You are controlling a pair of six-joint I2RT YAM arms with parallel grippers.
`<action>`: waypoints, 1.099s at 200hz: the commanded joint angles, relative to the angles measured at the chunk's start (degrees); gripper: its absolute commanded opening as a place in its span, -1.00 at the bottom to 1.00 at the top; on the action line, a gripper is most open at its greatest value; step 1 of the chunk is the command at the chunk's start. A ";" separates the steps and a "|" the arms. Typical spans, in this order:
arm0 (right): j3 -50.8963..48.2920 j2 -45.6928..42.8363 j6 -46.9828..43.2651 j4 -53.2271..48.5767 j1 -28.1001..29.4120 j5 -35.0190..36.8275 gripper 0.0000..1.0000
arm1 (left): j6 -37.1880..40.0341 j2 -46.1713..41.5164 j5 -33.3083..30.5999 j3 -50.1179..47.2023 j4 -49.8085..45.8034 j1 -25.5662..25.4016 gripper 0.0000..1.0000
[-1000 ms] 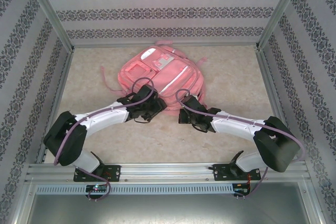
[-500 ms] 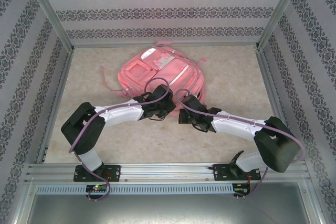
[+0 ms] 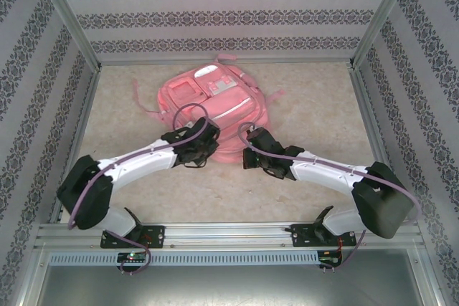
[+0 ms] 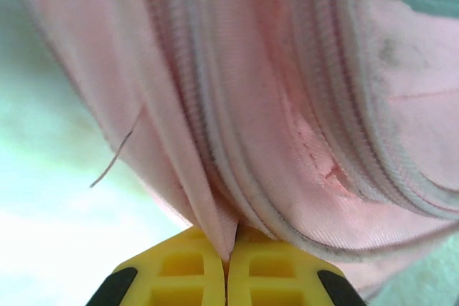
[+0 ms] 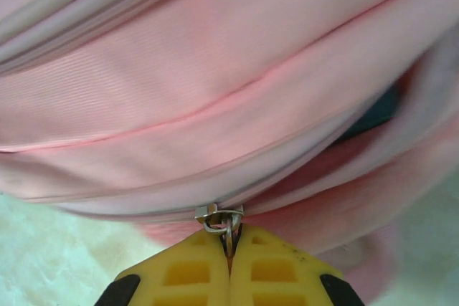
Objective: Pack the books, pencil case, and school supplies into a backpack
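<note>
The backpack [image 3: 210,99] lay flat mid-desk [image 3: 323,105], stretching away from both arms. At its near edge, the left gripper [image 4: 227,266] was clamped on a fabric fold [image 4: 215,223], and the right gripper [image 5: 229,252] pinched the zipper pull [image 5: 219,218] alongside.

- A pale, marbled beige desk [image 3: 323,105] carries one thing.
- The pink backpack [image 3: 215,105] lies flat on it, toward the far edge.
- Pink straps [image 3: 136,91] trail over the desk on either side of the backpack.
</note>
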 commanded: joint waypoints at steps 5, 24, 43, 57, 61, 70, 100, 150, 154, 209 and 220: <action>0.12 -0.96 -2.38 -6.90 -2.11 2.73 -1.00 | 0.50 -7.79 -9.86 -5.77 -13.82 5.95 -1.00; 0.59 -0.21 -2.74 -6.75 -2.28 1.98 -1.00 | 4.45 -13.30 -8.74 -8.99 -14.46 11.59 -1.00; 1.94 1.33 -2.95 -5.75 -2.02 -0.55 -1.00 | 10.72 -16.13 -6.83 -9.90 -14.60 18.05 -1.00; 3.28 2.72 -3.06 -4.46 -0.80 -2.37 -1.00 | 15.97 -15.49 -5.21 -8.74 -14.88 22.31 -1.00; 3.78 3.16 -3.13 -4.27 -0.26 -2.52 -1.00 | 17.31 -14.90 -4.84 -8.14 -15.19 23.29 -1.00; 4.94 4.42 -3.44 -3.88 1.15 -2.75 -1.00 | 19.50 -13.22 -4.49 -6.71 -15.85 24.93 -1.00; 9.38 8.60 -3.53 -2.90 4.70 -4.29 -1.00 | 25.24 -7.89 -2.54 -3.60 -15.66 30.47 -1.00; 11.87 11.17 -3.29 -1.71 7.40 -6.34 -1.00 | 24.70 -8.80 9.14 -0.34 -16.46 31.46 -0.20; 11.77 11.22 -3.20 -1.65 7.40 -6.34 -1.00 | 23.76 -9.55 9.76 -0.48 -16.50 30.82 -0.18; 10.86 11.92 -3.09 -0.07 7.32 -6.34 -1.00 | 7.53 -17.57 7.94 -3.04 -15.68 16.31 -0.04; 10.62 11.88 -3.08 0.33 7.22 -6.34 -1.00 | 4.61 -17.11 8.34 -3.75 -13.46 13.41 -0.05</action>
